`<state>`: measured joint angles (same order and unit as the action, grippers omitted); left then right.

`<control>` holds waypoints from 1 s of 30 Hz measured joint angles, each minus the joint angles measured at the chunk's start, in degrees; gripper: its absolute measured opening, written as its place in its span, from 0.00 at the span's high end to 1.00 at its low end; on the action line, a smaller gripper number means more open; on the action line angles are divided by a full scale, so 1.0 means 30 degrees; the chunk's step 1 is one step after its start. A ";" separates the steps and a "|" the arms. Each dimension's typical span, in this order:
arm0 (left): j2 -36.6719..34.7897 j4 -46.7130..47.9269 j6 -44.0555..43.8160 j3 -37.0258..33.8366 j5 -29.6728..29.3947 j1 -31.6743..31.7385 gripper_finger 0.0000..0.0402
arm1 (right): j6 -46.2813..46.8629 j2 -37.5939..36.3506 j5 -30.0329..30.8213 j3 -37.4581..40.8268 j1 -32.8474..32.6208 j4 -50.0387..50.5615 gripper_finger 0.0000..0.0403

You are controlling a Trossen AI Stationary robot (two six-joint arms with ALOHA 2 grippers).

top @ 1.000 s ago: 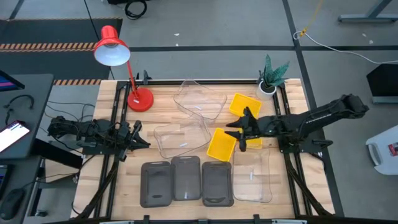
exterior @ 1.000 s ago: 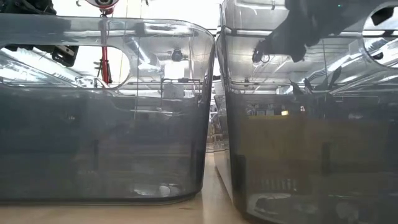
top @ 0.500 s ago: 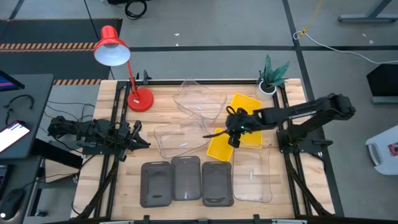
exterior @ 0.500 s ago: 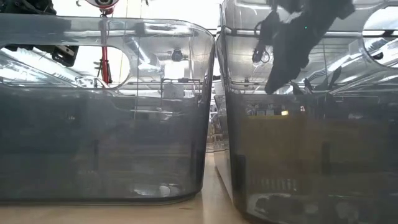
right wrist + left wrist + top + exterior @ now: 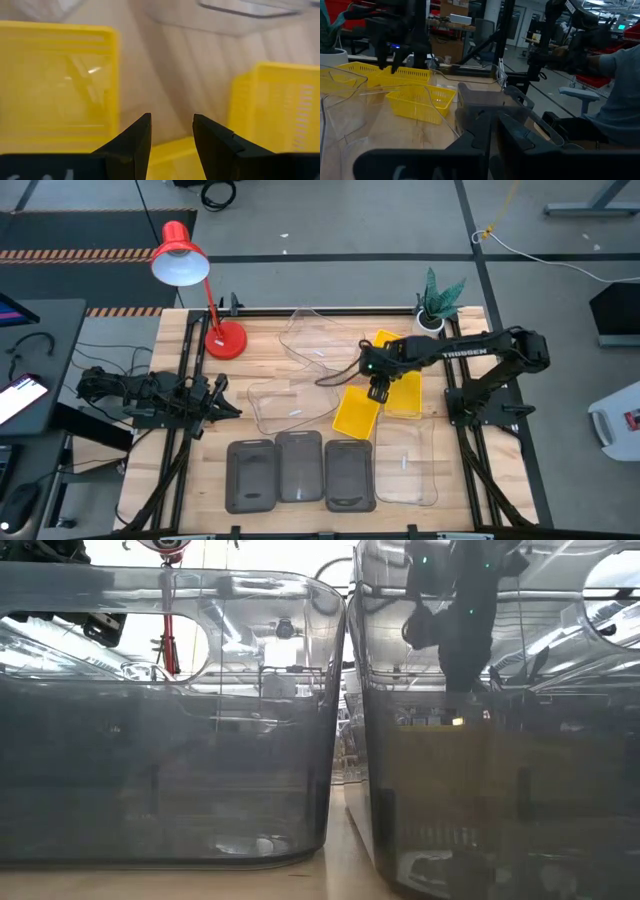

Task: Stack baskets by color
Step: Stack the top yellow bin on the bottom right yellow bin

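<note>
1. Right gripper point(image 5: 377, 388) sits over the middle of the table from my overhead feed, reached in from the right side, pointing down at the yellow baskets. Its fingers point(image 5: 135, 142) stand apart with bare wood showing in the gap between them; they hold nothing.
2. Yellow baskets, as I count them overhead: one tilted basket point(image 5: 356, 411) just in front of the gripper, and a second yellow basket point(image 5: 403, 385) beside it toward the right edge, partly under the arm. (A third may lie at the far end of that one; I cannot separate them from above.)
3. On the right wrist feed I see one yellow basket point(image 5: 55, 85) to one side of the fingers and another point(image 5: 280, 105) to the other, with a yellow rim just below the fingertips.
4. Clear baskets: one point(image 5: 322, 340) near the far edge, one point(image 5: 290, 402) left of the yellow ones, one point(image 5: 407, 463) at the front right.
5. Dark grey baskets point(image 5: 300, 472): three in a row along the front edge, side by side. They fill my low feed, two walls point(image 5: 170, 720) almost touching.
6. Left gripper point(image 5: 222, 401) rests at the table's left edge, close to a clear basket. Its fingers are shut.
7. Red lamp point(image 5: 182, 260) and potted plant point(image 5: 437, 298) stand at the far corners. A person's sleeve point(image 5: 620, 85) shows beyond the table on the left wrist feed.
</note>
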<state>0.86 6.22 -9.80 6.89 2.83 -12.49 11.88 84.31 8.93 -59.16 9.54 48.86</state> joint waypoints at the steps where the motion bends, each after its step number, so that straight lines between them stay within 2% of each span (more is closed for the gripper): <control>1: 0.0000 0.0007 -0.0007 0.0000 0.0000 -0.0007 0.91 | -0.0130 0.0000 -0.0001 0.0000 0.0411 0.0176 0.63; 8: 0.0001 0.0007 0.0001 0.0001 0.0005 0.0001 0.92 | -0.1063 0.0007 0.0344 0.0007 0.3165 0.0750 0.63; 15: 0.0001 0.0007 0.0001 0.0001 0.0003 0.0001 0.92 | -0.2840 0.0007 -0.0002 0.0007 0.4943 0.0495 0.63; 21: -0.0002 0.0007 -0.0007 -0.0007 0.0004 -0.0002 0.90 | -0.3510 0.0007 -0.0871 0.0022 0.5521 0.0144 0.63; 30: -0.0001 0.0007 -0.0002 0.0001 -0.0001 -0.0005 0.93 | -0.4284 0.0007 -0.0760 0.0036 0.6092 -0.0729 0.63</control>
<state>0.86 6.24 -9.81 6.90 2.83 -12.51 -0.97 84.33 6.64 -59.05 27.82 46.68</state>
